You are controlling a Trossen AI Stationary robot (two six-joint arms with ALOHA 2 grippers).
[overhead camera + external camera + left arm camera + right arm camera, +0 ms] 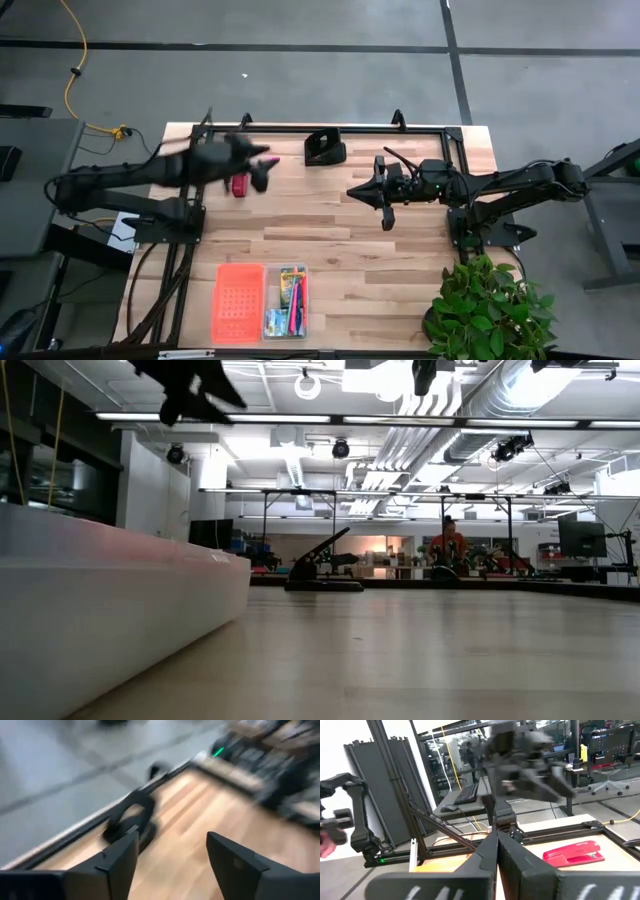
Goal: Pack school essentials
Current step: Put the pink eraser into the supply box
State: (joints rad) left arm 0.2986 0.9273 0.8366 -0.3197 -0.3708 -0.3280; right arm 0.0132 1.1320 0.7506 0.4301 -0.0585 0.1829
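A clear bin [288,302] near the table's near edge holds the yellow-green crayon box [291,283] and pink and blue pens [297,318]. The pink eraser and the small green-and-white box cannot be made out. My left gripper [263,173] [172,840] is open and empty, raised over the far left of the table beside the red stapler-like bar [240,185] and facing the black tape-dispenser block [131,817]. My right gripper [355,190] [496,840] is shut and empty, raised over the table's far middle and pointing toward the left arm [520,765].
An orange perforated tray [239,302] lies left of the bin. The black tape-dispenser block [325,148] [322,570] stands at the far edge and the red bar [572,852] lies flat near it. A potted plant [490,310] fills the near right corner. Bare wood lies mid-table.
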